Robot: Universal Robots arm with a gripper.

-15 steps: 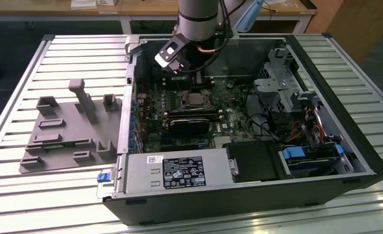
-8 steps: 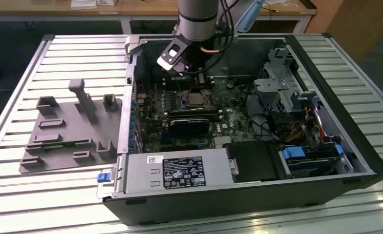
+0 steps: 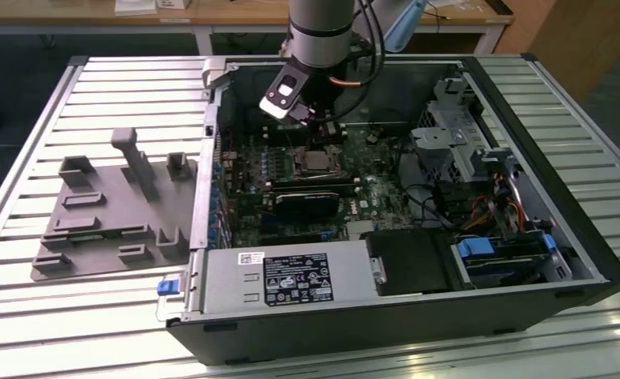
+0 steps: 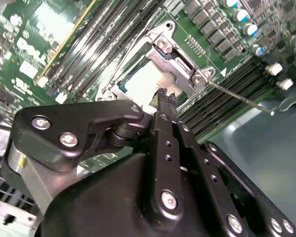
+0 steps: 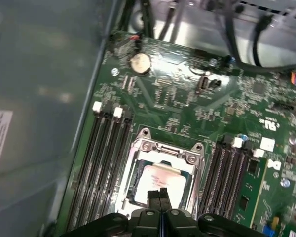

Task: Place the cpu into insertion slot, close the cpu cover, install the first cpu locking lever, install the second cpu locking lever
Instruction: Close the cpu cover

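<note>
Your gripper (image 5: 159,193) hangs low inside the open case (image 3: 578,245), tips pointing down at the slot (image 3: 312,163) in the middle of the green motherboard (image 5: 187,98). You can see in both wrist views that its fingers (image 4: 162,107) are pressed together with no gap between them, and they carry nothing. The tips sit just above the near edge of the cpu (image 5: 160,178); whether they touch it you cannot tell.

You will find the cpu lying flat in the slot, silver top up. The cover (image 5: 165,152), a metal frame with screws at its corners, lies around the cpu, whose top shows through the central cut-out. Whether the cover is fully down you cannot tell.

In the second wrist view a thin lever (image 4: 239,98) runs out from one corner of the cover and slants across the memory banks (image 4: 222,91) beside the slot, its free end well clear of the frame.

The case lies on its side on a slatted table (image 3: 35,158)
</note>
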